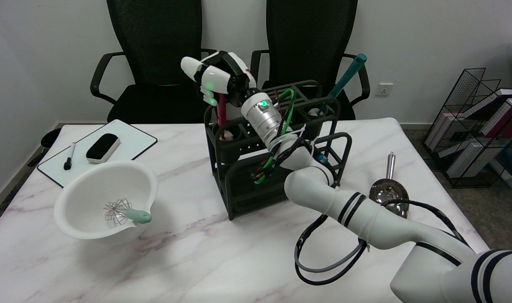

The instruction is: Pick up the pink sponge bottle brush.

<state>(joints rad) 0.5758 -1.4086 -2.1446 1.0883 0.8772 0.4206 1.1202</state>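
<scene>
the pink sponge bottle brush [221, 112] stands nearly upright in the far left cup of the dark caddy [239, 185] at the middle of the table, its long axis running almost straight up, its sponge end down in the cup. the right hand [216, 80] sits directly on top of the handle's upper end, fingers curled around it in what looks like a grip, though the contact itself is partly hidden. judging from this, the lift must go straight up along the handle to clear the cup.
</scene>
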